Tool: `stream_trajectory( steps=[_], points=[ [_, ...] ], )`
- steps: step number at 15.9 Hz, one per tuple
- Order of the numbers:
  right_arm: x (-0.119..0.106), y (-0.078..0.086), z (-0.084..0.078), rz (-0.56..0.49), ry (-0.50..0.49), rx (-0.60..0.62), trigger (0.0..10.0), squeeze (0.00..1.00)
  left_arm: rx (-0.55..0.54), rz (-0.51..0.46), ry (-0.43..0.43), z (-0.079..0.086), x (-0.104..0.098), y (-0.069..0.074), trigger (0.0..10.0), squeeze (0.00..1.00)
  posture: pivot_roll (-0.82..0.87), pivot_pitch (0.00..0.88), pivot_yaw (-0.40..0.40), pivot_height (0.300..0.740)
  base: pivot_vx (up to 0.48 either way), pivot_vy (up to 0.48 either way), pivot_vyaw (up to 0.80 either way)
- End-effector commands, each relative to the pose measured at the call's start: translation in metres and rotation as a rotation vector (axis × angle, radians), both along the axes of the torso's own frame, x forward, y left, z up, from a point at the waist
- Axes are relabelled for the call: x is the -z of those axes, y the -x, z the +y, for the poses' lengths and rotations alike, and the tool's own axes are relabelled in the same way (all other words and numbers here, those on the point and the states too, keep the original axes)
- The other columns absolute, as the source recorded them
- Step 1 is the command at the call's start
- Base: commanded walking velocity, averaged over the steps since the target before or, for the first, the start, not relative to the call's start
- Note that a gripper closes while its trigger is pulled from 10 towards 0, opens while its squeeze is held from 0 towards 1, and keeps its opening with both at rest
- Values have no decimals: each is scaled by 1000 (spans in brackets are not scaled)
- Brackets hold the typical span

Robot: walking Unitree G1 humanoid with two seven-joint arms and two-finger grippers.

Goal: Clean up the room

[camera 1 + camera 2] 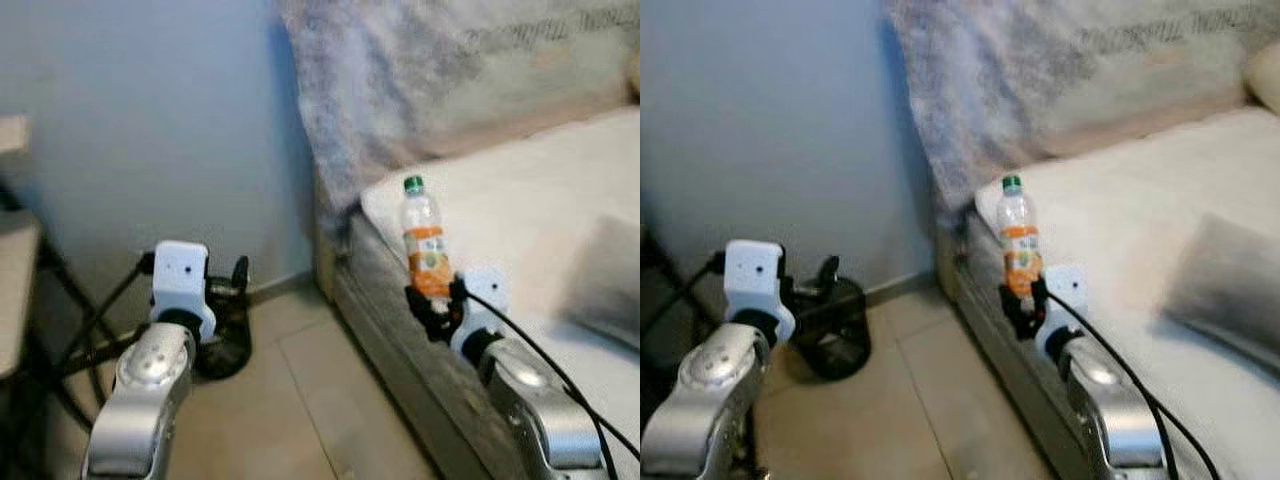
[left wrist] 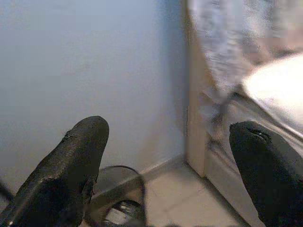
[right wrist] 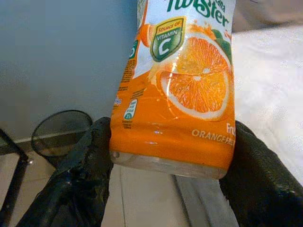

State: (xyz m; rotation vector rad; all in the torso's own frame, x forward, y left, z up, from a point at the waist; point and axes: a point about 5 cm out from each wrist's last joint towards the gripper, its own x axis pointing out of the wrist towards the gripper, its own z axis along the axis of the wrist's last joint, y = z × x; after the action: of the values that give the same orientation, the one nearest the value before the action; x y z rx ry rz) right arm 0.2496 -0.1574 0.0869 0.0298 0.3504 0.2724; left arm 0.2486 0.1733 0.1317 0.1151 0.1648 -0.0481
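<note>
An orange-juice bottle with a green cap stands upright in my right gripper, which is shut on its lower end over the near edge of the bed. The right wrist view has the orange label close up between the two black fingers. My left gripper is raised and open, holding nothing, above a black mesh waste bin on the floor by the wall. The bin's rim appears between the open fingers.
The bed fills the right side, with a grey patterned blanket draped at its head and a grey cushion on the mattress. A light table with black legs stands at the far left. Tiled floor lies between bin and bed.
</note>
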Motion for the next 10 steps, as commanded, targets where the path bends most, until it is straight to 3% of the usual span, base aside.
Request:
stream_trajectory(
  steps=[1,3,10],
  points=[
    [-5,-3,11,-27,-6,-44,10000,0,-33,8,-10,10,2,0,10000,0,-11,0,30,740,315,0,800],
    [-3,-3,11,-25,4,-35,10000,0,-36,9,-11,11,2,1,10000,0,-7,0,32,740,319,0,800],
    [-3,-5,13,-28,7,-30,10000,0,-39,10,-11,14,2,1,10000,0,-1,0,32,740,327,0,0]
  ],
)
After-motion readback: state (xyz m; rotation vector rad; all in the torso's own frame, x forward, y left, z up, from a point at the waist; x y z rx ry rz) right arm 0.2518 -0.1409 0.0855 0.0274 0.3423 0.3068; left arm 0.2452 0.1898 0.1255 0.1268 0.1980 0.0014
